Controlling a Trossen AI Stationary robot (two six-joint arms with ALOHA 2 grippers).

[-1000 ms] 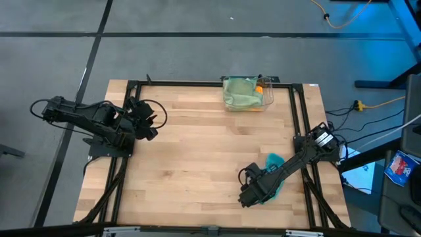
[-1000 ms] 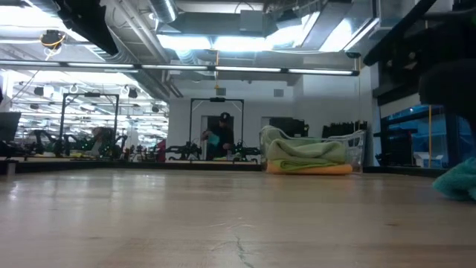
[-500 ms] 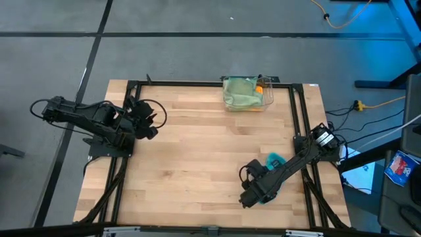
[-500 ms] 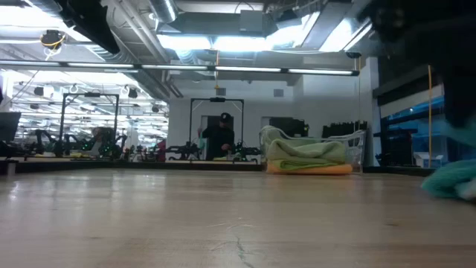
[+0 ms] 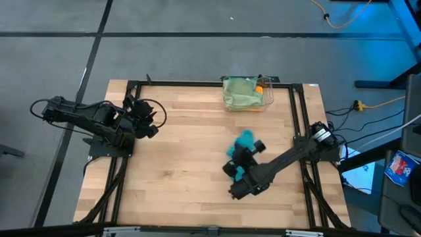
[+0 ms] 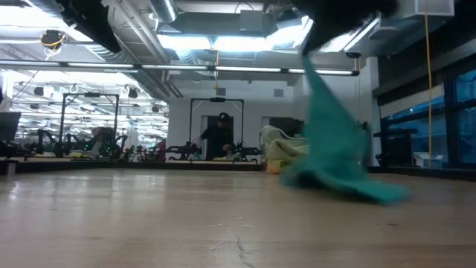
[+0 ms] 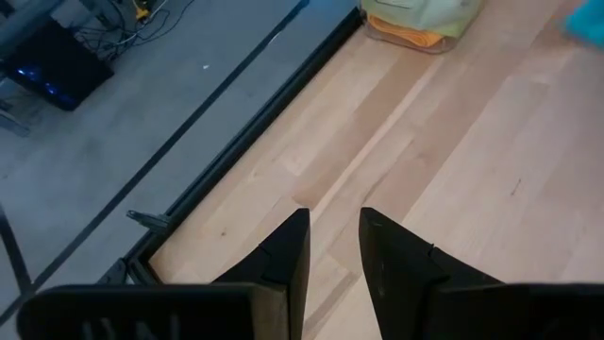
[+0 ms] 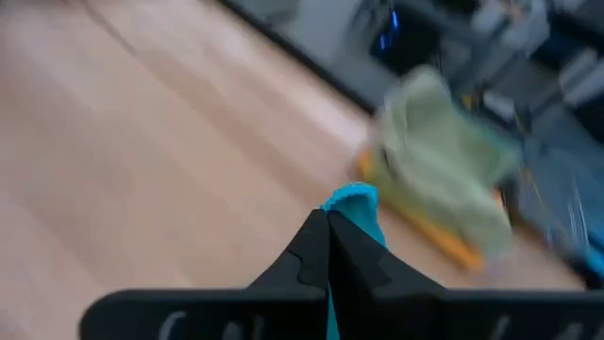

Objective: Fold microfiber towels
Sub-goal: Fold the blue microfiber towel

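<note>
My right gripper [image 5: 245,151] is over the middle of the table, raised and shut on the teal towel [image 6: 331,141]. The towel also shows in the high view [image 5: 245,138] and in the right wrist view [image 8: 354,203]. My left gripper [image 7: 332,241] waits near the table's left edge [image 5: 148,118], narrowly open and empty. The pale green towel [image 5: 240,91] and the orange towel [image 5: 259,89] lie in the clear bin [image 5: 268,99] at the far edge. My right gripper pinches a bunched edge of the teal towel [image 8: 347,200] between its two shut fingers, and a little cloth sticks out past the fingertips. The fingers point at a slant, more level than down. The towel hangs in a long slack drape below them, and its lower end [image 6: 372,192] lies on the table.
The bin stands at the table's far edge, right of the middle, and shows behind the hanging towel in the low view [image 6: 349,152]. Bare wood lies between the two arms [image 5: 184,158]. A person [image 6: 219,138] stands in the room far behind the table.
My right gripper has risen and swung from the near right part of the table toward the middle, and has shut. The teal towel, which lay bunched on the table at the right, has been drawn up and now hangs stretched out with only its lower end on the wood.
</note>
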